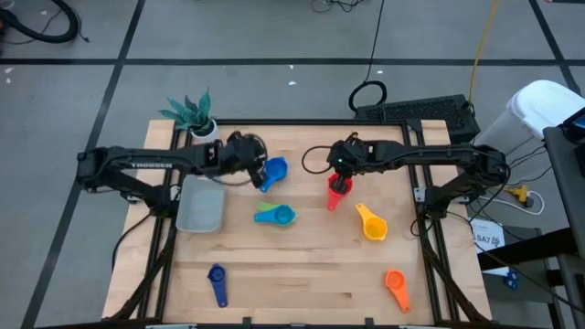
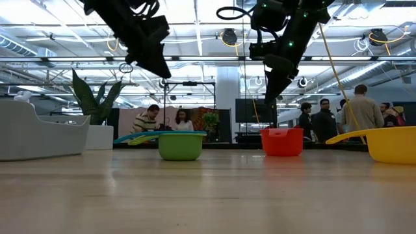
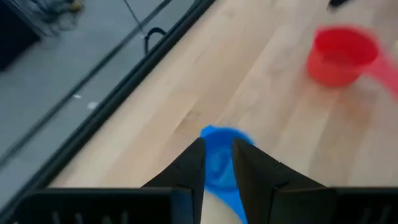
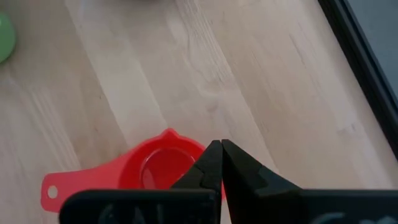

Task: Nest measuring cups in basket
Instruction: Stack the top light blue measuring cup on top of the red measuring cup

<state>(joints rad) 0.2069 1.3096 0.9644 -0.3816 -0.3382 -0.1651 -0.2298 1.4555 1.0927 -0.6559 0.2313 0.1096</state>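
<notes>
My left gripper [image 1: 261, 174] [image 3: 216, 142] hangs over the table's far middle, part open above a blue measuring cup [image 1: 274, 169]. My right gripper [image 1: 340, 174] [image 4: 221, 144] is shut and empty, just above the red cup [image 1: 339, 193] [image 4: 163, 165], which stands on its base [image 2: 281, 142]. The green cup, with a light blue one in it [image 1: 275, 215] [image 2: 180, 144], stands mid-table. The yellow [image 1: 371, 222], orange [image 1: 396, 288] and dark blue [image 1: 218, 283] cups lie apart. The pale basket [image 1: 201, 206] lies at the left. My left gripper points its two fingers toward the blue cup, slanting down from the table's left. The round bowl [image 3: 225, 134] shows just past the fingertips and more blue [image 3: 217, 174] runs back between them. No part is gripped yet. The cup lies on the table.
A small white plant pot [image 1: 203, 128] stands at the far left corner, close behind my left arm. A black frame rail [image 1: 302, 122] edges the table. Bare wood lies between the cups along the near edge. People stand in the room beyond.
</notes>
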